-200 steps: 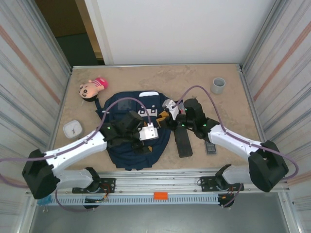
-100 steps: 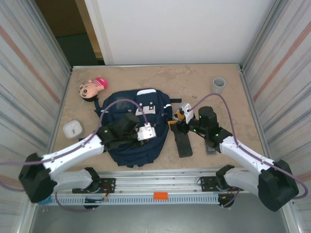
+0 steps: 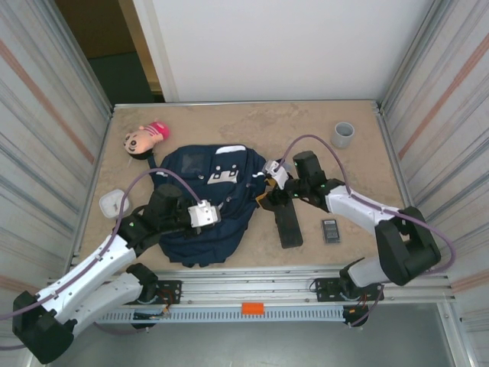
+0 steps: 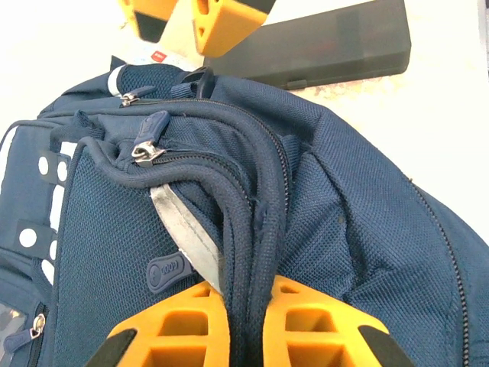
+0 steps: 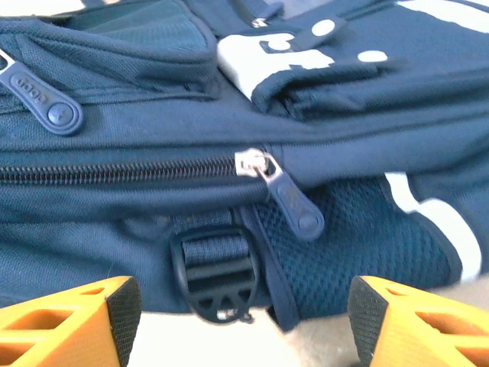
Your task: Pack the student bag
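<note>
Beige table (image 3: 229,122), large navy blue fabric backpack (image 3: 195,164). My left jaws clamp its seam (image 4: 256,229); right jaws apart by its zipper pull (image 5: 294,202). Likely unzipping: next, pinch it.

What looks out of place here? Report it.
Nothing spilled or damaged. Only oddity: a piped seam of the student bag is bunched into a ridge, pinched in the shut left gripper.

We have a left arm (image 3: 99,258) and a right arm (image 3: 355,206) of white shells and black joints, purple cables (image 3: 306,138) looping off each, white wrist blocks (image 3: 205,214), and ribbed orange jaws tipped black.
</note>
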